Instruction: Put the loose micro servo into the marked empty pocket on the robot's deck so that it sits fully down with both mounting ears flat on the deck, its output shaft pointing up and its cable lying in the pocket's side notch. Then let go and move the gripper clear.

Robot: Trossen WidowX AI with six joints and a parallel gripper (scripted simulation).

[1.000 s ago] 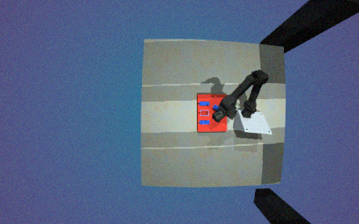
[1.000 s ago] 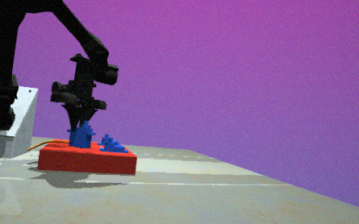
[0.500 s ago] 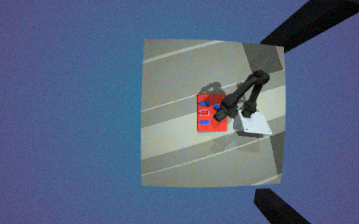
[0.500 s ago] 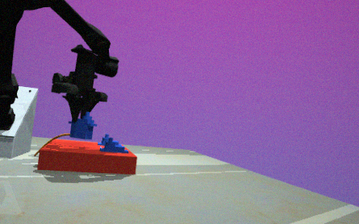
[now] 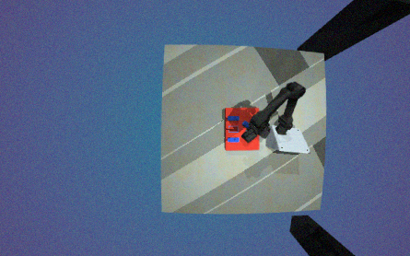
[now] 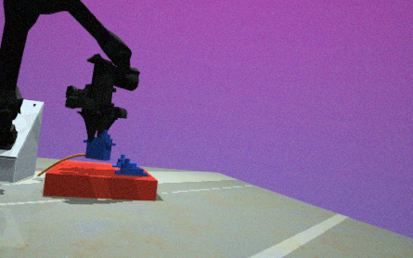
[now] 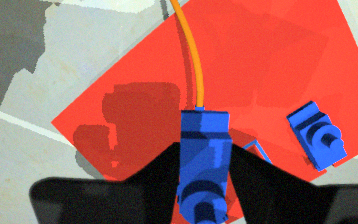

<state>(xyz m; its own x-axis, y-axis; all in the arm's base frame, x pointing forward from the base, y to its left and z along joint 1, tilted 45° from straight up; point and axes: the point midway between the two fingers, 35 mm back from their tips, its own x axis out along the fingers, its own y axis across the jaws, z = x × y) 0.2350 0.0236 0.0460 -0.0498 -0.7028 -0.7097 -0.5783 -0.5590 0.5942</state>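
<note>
The loose blue micro servo (image 6: 98,149) (image 7: 204,155) is upright, output shaft up, a little above the red deck (image 5: 241,146) (image 6: 70,187) (image 7: 260,50). My gripper (image 6: 96,137) is shut on it, one finger on each side. Its orange cable (image 6: 62,161) (image 7: 197,70) runs away from the servo's end and droops past the deck's edge. The marked pocket (image 5: 233,132) (image 7: 263,152) lies between two seated blue servos; in the wrist view a finger hides most of it. The servo is off to the pocket's side, not over it.
One seated servo (image 5: 233,118) and another seated servo (image 5: 233,139) flank the pocket. One seated servo (image 7: 320,137) stands right of my fingers in the wrist view. A pale sloped block (image 5: 295,142) (image 6: 28,135) stands beside the arm's base. Two black beams show at the right in the top view.
</note>
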